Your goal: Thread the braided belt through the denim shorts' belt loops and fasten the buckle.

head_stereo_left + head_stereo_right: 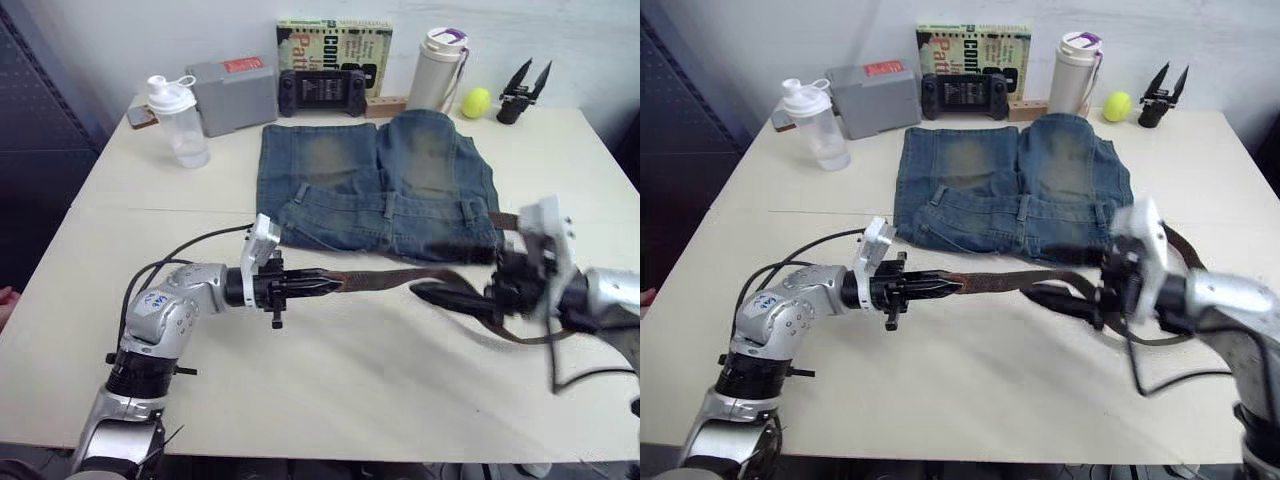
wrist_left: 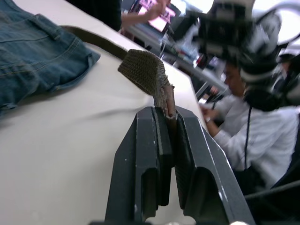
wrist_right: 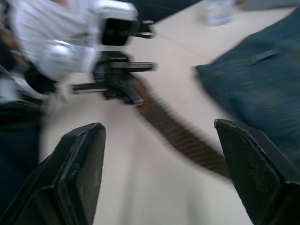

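Not much progress yet: the left gripper pinches the tip of the dark-brown braided belt mid-table, the right gripper gapes empty, and the faded blue denim shorts toward the table's far edge look mostly unthreaded.

Silver arms, blk grippers (white wrist mounts).

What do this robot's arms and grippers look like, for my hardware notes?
Both arms are silver-grey metal with rounded joint housings; the left arm carries small blue markings and a black cable looping over it. Each wrist bears a white block-shaped mount. The left gripper and right gripper each have two black fingers, flat and wedge-like with stepped inner faces.
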`<state>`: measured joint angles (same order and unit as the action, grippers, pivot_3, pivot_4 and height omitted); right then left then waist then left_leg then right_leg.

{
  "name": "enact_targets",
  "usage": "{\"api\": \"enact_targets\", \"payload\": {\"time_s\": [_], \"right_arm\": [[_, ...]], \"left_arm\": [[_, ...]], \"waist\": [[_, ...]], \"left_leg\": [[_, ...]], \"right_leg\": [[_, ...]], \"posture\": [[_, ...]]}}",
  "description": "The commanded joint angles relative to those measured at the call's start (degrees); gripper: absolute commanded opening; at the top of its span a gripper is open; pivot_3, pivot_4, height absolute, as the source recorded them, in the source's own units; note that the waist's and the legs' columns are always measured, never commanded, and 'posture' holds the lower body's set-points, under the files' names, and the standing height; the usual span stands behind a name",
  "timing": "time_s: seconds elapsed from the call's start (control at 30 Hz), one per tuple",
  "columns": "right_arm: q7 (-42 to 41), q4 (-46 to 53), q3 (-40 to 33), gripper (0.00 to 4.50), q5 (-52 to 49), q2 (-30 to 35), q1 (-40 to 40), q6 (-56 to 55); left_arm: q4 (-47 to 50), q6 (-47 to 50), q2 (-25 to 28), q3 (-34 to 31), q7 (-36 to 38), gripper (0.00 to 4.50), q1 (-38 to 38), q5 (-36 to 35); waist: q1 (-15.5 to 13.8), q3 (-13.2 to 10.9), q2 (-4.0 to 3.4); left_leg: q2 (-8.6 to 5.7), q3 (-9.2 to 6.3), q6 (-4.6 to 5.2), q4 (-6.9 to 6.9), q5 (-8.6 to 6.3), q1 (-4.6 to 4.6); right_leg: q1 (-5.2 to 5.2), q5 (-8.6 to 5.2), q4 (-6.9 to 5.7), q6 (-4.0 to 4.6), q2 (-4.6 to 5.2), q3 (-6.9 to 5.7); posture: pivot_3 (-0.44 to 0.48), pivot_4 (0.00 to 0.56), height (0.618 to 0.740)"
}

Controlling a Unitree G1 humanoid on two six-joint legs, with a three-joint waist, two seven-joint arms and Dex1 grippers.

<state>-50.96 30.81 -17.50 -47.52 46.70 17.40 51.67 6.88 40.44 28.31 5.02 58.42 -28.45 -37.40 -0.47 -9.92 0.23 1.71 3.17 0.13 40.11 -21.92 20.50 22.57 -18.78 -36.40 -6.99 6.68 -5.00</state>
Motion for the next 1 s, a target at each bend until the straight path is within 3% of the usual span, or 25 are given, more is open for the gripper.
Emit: {"api": "enact_targets", "payload": {"time_s": [0.03,0.2,0.37,0.67,0.77,0.83,0.87,0.97,1.0], "right_arm": [[19.1,5.6,-1.4,3.99,-40.7,-6.0,-15.2,3.4],[37.4,3.8,9.5,3.99,-51.3,-18.5,-20.4,-4.5],[50.5,4.1,12.8,3.99,-55.2,-27.9,-20.0,-12.3],[57.9,3.6,12.2,3.99,-55.4,-33.8,-16.4,-20.1],[58.4,4.3,13.1,3.26,-55.2,-34.5,-16.7,-20.8],[58.5,4.5,13.4,2.54,-55.1,-34.8,-16.9,-21.1],[58.5,4.5,13.4,1.85,-55.0,-35.0,-17.0,-21.4],[58.3,4.4,13.3,1.19,-54.7,-35.2,-17.4,-21.7],[58.4,4.3,13.3,0.73,-54.7,-35.3,-17.4,-21.8]], "left_arm": [[6.0,14.1,-4.6,-7.7,-9.7,0.0,1.4,-15.8],[7.3,18.5,-7.4,-10.3,-15.0,0.0,1.5,-20.9],[8.4,21.0,-8.1,-11.2,-18.6,0.0,1.4,-23.5],[8.1,22.8,-8.5,-11.4,-21.7,0.0,0.7,-25.7],[7.8,22.8,-8.5,-11.3,-22.0,0.0,0.4,-25.9],[7.7,22.8,-8.5,-11.2,-22.1,0.0,0.3,-25.9],[7.5,22.7,-8.5,-11.3,-22.3,0.0,0.2,-25.9],[7.2,22.4,-8.6,-11.4,-22.5,0.0,0.1,-25.7],[7.2,22.4,-8.5,-11.4,-22.5,0.0,0.1,-25.7]], "waist": [[-0.4,0.0,0.01],[-0.1,0.0,0.06],[0.5,0.0,0.09],[0.6,0.0,0.07],[0.6,0.0,0.07],[0.6,0.0,0.07],[0.6,0.0,0.07],[0.6,0.0,0.07],[0.6,0.0,0.07]], "left_leg": [[0.0,-0.01,0.0,0.0,0.0,0.0],[0.04,-0.06,0.01,0.01,0.0,-0.06],[0.0,-0.03,0.02,0.01,0.01,-0.09],[0.0,-0.05,0.01,-0.01,0.01,-0.07],[0.02,-0.03,0.01,-0.04,0.01,-0.07],[0.02,-0.03,0.01,-0.04,0.01,-0.07],[0.02,-0.03,0.01,-0.04,0.01,-0.07],[0.01,-0.03,0.01,-0.04,0.01,-0.07],[0.01,-0.03,0.01,-0.04,0.01,-0.07]], "right_leg": [[0.0,0.0,0.01,0.0,0.0,-0.01],[-0.1,0.0,0.02,0.0,0.02,0.02],[-0.08,0.0,0.03,0.0,0.04,0.09],[-0.09,0.0,0.14,0.0,-0.03,0.1],[-0.08,0.0,0.14,0.0,-0.05,0.12],[-0.08,0.0,0.14,0.0,-0.05,0.13],[-0.08,0.0,0.15,0.0,-0.05,0.13],[-0.08,0.0,0.15,0.0,-0.04,0.14],[-0.08,0.0,0.16,0.0,-0.04,0.14]], "posture": [[0.0,0.15,0.731],[0.0,0.15,0.731],[0.0,0.15,0.731],[0.0,0.15,0.731],[0.0,0.15,0.731],[0.0,0.15,0.731],[0.0,0.15,0.731],[0.0,0.15,0.731],[0.0,0.15,0.731]]}}
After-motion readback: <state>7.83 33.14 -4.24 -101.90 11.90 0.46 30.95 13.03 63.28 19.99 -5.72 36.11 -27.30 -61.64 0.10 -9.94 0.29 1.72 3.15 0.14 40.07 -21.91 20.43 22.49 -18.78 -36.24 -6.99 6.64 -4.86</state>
